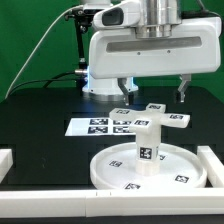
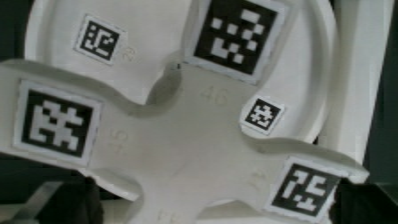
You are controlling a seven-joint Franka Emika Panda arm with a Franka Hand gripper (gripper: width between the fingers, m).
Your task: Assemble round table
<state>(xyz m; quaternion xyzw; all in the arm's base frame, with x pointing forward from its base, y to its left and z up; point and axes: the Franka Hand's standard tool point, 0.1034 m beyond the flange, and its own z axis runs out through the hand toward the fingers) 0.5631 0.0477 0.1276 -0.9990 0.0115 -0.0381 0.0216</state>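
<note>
The large round disc (image 1: 112, 172) lies flat on the table near the front. The short thick leg (image 1: 147, 150) stands upright on its middle. The flat base piece (image 1: 158, 122) rests on top of the leg, lobed and tagged. My gripper (image 1: 152, 95) hangs just above the base piece, with its fingers (image 1: 122, 90) spread wide and nothing held. In the wrist view the base piece (image 2: 178, 130) fills the picture, with the disc (image 2: 160, 25) behind it. The dark fingers (image 2: 54, 200) show at the two lower corners, apart from each other.
The marker board (image 1: 95, 126) lies flat behind the disc toward the exterior view's left. White border rails stand at the left (image 1: 5, 160), front (image 1: 45, 197) and right (image 1: 212, 165). The arm's white base (image 1: 100, 85) stands at the back.
</note>
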